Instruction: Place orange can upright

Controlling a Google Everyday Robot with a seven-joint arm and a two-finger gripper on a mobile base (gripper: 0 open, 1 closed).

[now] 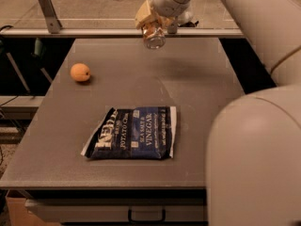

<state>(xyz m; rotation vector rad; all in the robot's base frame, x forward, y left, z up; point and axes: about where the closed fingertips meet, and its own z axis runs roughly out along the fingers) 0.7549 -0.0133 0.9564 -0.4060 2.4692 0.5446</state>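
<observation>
The orange can hangs in the air over the far middle of the grey table. Its silver end faces the camera and down, so it is tilted, not upright. My gripper is shut on the can from above and holds it well clear of the table top. The arm reaches in from the upper right. Most of the can's orange-brown body is hidden by the gripper.
A round orange fruit lies at the table's left side. A dark blue bag of chips lies flat near the front middle. My big white arm segment covers the right front. A metal rail runs behind the table.
</observation>
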